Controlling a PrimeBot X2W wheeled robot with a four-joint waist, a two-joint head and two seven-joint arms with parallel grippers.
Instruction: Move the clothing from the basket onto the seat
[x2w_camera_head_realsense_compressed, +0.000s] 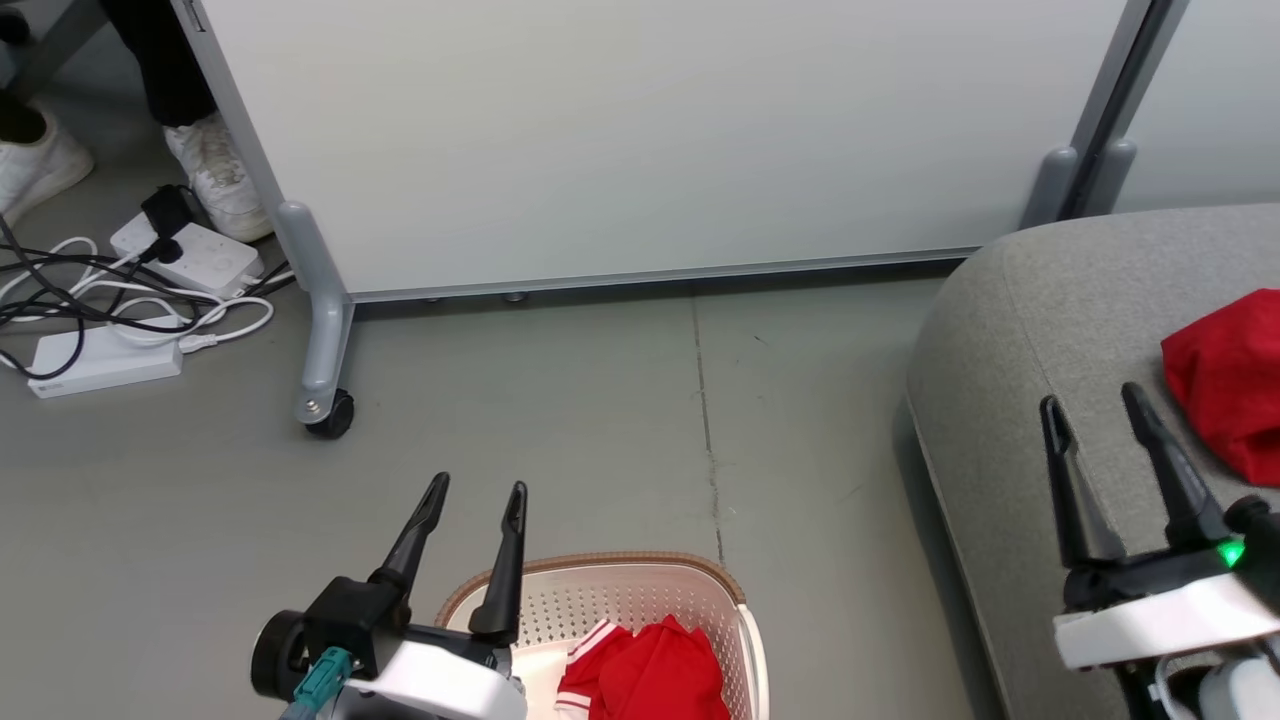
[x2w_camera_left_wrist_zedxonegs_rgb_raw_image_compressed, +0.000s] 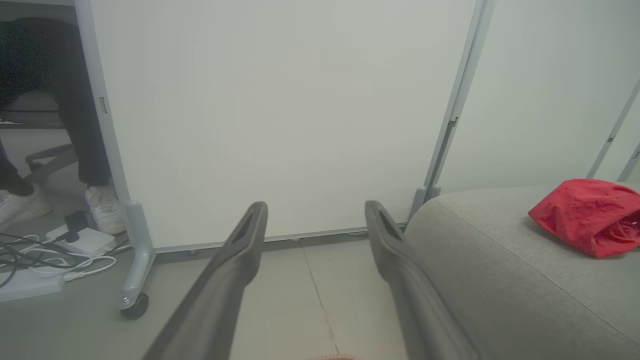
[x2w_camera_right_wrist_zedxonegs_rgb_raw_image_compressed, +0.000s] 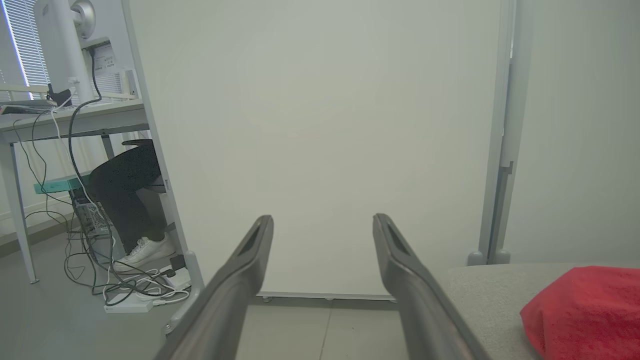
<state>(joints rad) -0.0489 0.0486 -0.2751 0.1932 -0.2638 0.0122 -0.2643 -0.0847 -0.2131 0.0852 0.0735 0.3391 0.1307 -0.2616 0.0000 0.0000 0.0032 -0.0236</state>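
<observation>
Spread, forward: left gripper (x2w_camera_head_realsense_compressed: 479, 485), right gripper (x2w_camera_head_realsense_compressed: 1089, 397)

Left gripper (x2w_camera_head_realsense_compressed: 479, 486): two long dark tapering fingers (x2w_camera_left_wrist_zedxonegs_rgb_raw_image_compressed: 235, 265), slotted near the tips; black block at their base; white rounded shell (x2w_camera_head_realsense_compressed: 440, 688) behind; teal connector (x2w_camera_head_realsense_compressed: 322, 672) and black round knob (x2w_camera_head_realsense_compressed: 268, 655) at the side. Right gripper (x2w_camera_head_realsense_compressed: 1091, 397): matching dark fingers on a black base; white casing (x2w_camera_head_realsense_compressed: 1160, 620); small green light (x2w_camera_head_realsense_compressed: 1231, 553) lit.

Head downward; wrists level; all sharing seat (x2w_camera_head_realsense_compressed: 1040, 330)
</observation>
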